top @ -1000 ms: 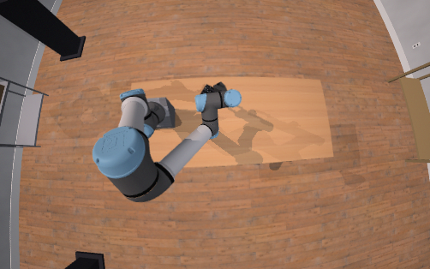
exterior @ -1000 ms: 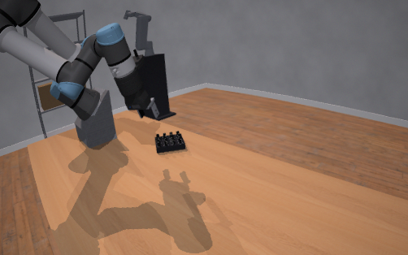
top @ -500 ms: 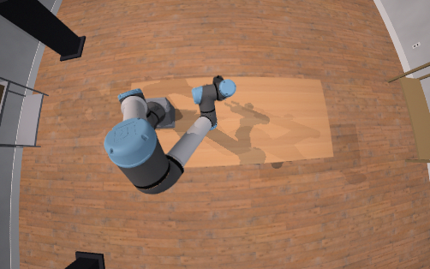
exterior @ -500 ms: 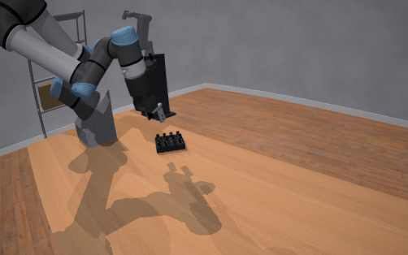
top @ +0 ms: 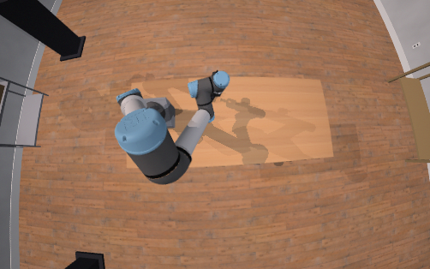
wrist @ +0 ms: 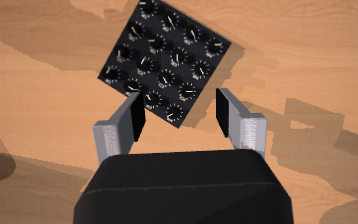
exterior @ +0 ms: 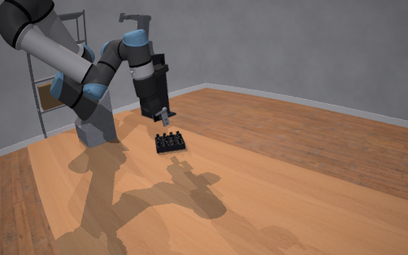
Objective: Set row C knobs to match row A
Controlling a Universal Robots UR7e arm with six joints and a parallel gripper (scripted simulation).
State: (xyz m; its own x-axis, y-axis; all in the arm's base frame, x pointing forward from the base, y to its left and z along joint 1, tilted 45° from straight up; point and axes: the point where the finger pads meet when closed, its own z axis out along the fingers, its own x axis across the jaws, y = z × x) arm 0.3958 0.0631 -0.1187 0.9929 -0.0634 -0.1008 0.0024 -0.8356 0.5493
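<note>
- The knob box (exterior: 171, 143) stands on the table (exterior: 284, 211) nearer the far long edge than the near one in the exterior view, toward the end where the arm's grey pedestal (exterior: 95, 122) is mounted; in the top view the arm hides it.
- In the wrist view it lies turned diagonally, 1 corner pointing down between the fingers, and carries 16 knobs in 4 rows of 4, each with a white line; the printed names are too small to read.
- The gripper (wrist: 179, 120) hangs above the box, not touching it, with its 2 fingers spread fully apart and nothing between them.
- The arm (exterior: 77, 69) reaches out from the pedestal, elbow raised high, forearm sloping down to the wrist, and the tool points down at the box with a slight tilt.
- There is 1 arm, 1 gripper and 1 box.
</note>
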